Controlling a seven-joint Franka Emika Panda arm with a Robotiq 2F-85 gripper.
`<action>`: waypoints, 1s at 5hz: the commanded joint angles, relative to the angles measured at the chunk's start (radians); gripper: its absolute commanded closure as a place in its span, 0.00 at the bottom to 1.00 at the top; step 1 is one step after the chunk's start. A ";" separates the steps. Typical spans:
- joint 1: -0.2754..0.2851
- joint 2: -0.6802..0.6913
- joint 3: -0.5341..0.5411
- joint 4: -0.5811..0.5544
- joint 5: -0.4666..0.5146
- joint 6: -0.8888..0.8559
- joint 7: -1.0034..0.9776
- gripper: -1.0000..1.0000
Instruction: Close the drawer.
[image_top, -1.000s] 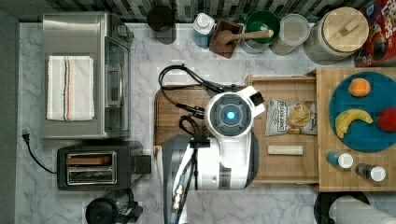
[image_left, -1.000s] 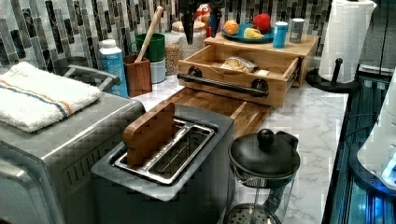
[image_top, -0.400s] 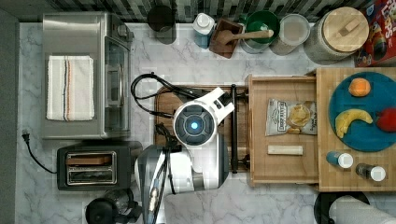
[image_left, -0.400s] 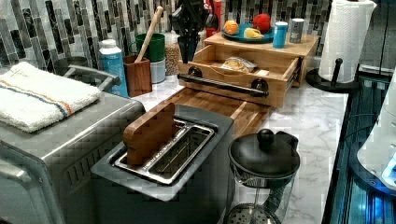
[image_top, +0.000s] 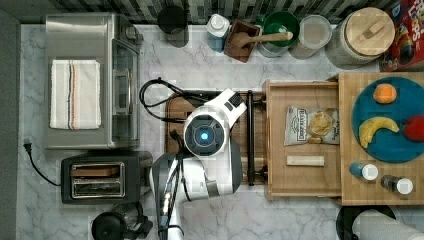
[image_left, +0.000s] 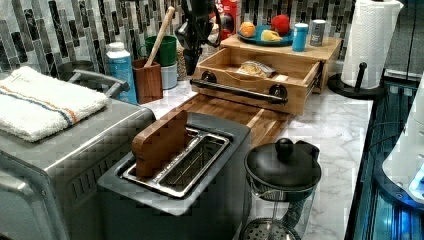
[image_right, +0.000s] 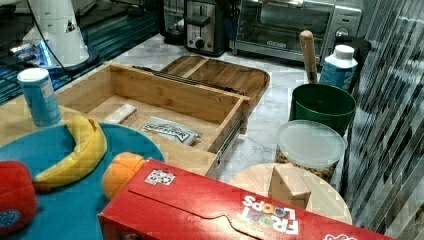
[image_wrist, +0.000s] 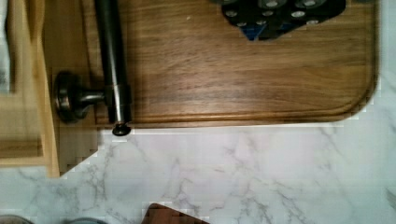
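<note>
The drawer (image_top: 300, 182) is a shallow light-wood box standing pulled out from under the butcher-block slab (image_top: 350, 180). A chip bag (image_top: 310, 125) and a white stick (image_top: 305, 160) lie inside it. Its black bar handle (image_top: 250, 137) runs along the front edge, over the dark brown board (image_top: 175, 107). My arm (image_top: 206, 136) hangs above that board, on the top view's left of the handle. In the left view the gripper (image_left: 192, 60) is beside the far end of the handle (image_left: 235, 90). In the wrist view the gripper (image_wrist: 275, 18) is over the board, apart from the handle's end (image_wrist: 112, 70).
A toaster oven (image_top: 90, 80) and a toaster (image_top: 100, 180) stand on the top view's left, with a French press (image_top: 117, 225) below them. Jars, a green cup (image_top: 280, 25) and a cereal box (image_right: 210, 210) line the back wall. A paper towel roll (image_left: 372, 40) stands past the slab.
My arm has moved toward the top view's left, from above the drawer's front edge to over the brown board. The drawer has stayed where it was.
</note>
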 joint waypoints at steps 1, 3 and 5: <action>-0.002 0.074 -0.006 -0.063 -0.046 0.021 -0.015 1.00; -0.041 0.098 -0.043 -0.073 -0.086 0.093 -0.100 1.00; -0.111 0.111 -0.079 -0.061 -0.064 0.124 -0.279 1.00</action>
